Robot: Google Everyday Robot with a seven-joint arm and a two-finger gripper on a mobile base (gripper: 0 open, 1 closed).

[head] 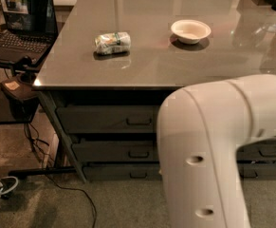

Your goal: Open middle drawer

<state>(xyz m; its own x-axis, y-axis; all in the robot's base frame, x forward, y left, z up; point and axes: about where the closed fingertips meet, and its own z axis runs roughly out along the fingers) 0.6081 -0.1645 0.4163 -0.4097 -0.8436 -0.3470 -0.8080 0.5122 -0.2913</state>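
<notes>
Gripper is out of sight behind the big white arm (213, 151), so whether it is open or closed cannot be told. Under the table (151, 65), the middle drawer (111, 151) sits between the top drawer (102, 119) and bottom drawer (111, 171); it looks shut, its right end hidden by the arm.
</notes>
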